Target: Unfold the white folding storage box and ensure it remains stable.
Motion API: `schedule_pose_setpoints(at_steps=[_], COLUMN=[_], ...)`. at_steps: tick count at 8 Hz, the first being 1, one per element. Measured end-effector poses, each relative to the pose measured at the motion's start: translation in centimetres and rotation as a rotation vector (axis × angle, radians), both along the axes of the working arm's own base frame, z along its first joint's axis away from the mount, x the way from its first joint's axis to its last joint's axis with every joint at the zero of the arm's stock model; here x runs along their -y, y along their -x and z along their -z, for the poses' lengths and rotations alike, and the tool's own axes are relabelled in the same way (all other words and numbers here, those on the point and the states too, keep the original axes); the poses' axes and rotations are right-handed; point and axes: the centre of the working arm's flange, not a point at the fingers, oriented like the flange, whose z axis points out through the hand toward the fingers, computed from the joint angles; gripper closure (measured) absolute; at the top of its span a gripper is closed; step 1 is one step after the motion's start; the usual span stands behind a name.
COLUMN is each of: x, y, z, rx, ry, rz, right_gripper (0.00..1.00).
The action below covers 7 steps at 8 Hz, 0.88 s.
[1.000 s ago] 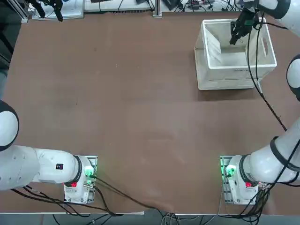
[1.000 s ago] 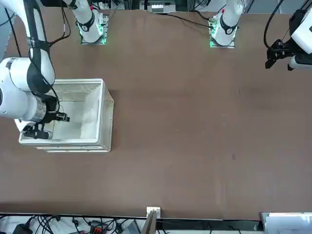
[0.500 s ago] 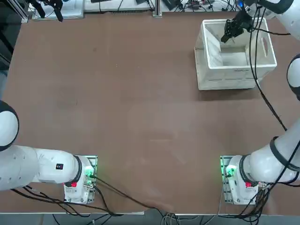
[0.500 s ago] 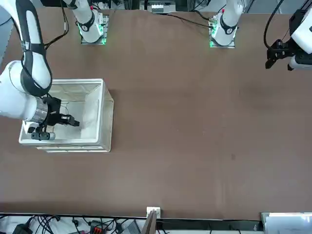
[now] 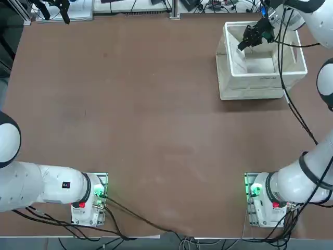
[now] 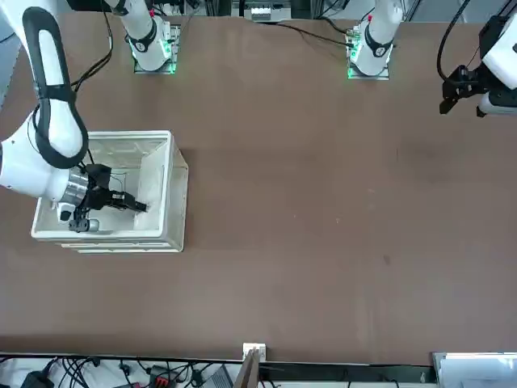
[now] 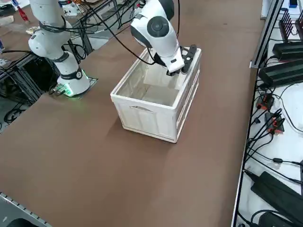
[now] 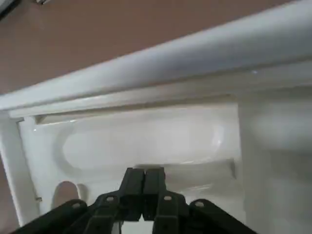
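White plastic makes up the folding storage box [image 5: 261, 78], and it stands on the brown table [image 5: 145, 120] as a deep crate with its walls up. It sits at the far right corner of the table as the robot sees it, well apart from the arm bases. Its thick rim runs all the way round the top, and an oval handle hole shows in the short wall that faces the side camera. The right pincer [image 5: 243, 44] is down inside the box, below the rim, and it points at the inner wall on the side nearest the middle of the table. That inner wall panel [image 5: 237, 57] leans inward a little in the top view — it does not look quite straight up. The two black fingers [image 8: 144, 187] are pressed tight together with nothing between them, so the pincer is closed and holds nothing. In the wrist view the tips are very close to the white wall, just under a long dip in the plastic, but I cannot tell if they touch it. The white arm [image 7: 158, 30] bends over the box from above, and black cables hang along it.
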Motion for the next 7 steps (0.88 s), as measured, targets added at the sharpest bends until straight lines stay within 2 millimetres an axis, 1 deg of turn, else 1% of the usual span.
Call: schedule_pose_setpoints(at_steps=[5,7], x=[-0.1,-1.2], y=[0.9,1.3], z=[2.4,3.5], rx=[0.022,0.042], ry=[-0.049,-0.049], rz=[0.028,0.028], right_gripper=[0.98,0.98])
